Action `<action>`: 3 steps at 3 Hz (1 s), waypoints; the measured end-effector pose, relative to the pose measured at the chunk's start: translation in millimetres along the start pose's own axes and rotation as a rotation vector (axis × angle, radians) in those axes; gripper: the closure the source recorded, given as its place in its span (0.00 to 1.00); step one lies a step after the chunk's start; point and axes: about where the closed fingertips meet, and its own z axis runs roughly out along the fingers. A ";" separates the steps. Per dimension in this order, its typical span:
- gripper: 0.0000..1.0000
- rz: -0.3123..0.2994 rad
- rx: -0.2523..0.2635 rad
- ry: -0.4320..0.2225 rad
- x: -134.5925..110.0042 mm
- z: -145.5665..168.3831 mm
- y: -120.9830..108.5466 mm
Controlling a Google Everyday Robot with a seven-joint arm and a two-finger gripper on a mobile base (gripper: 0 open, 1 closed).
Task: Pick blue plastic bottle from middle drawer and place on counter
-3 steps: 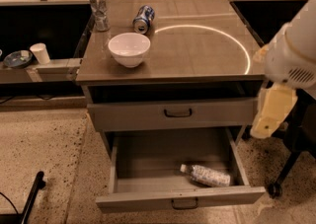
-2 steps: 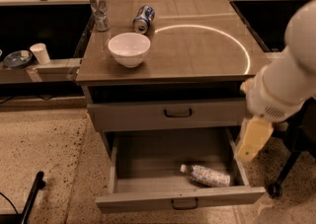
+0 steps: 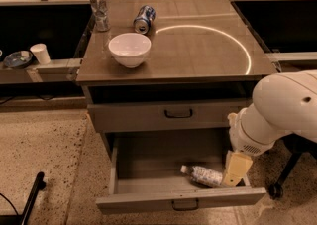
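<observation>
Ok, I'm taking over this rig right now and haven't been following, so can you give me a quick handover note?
Gripper: low over the right end of the open middle drawer, right beside the blue plastic bottle; contact unclear.
Bottle: lying on its side on the drawer floor, cap to the left.
Counter: holds a white bowl and two drink cans; its right half is free.
Done: drawer open.
Left: grasp the bottle, lift it, set it on the counter.
</observation>
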 end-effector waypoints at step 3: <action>0.13 -0.041 0.024 0.081 -1.0 118.0 -31.0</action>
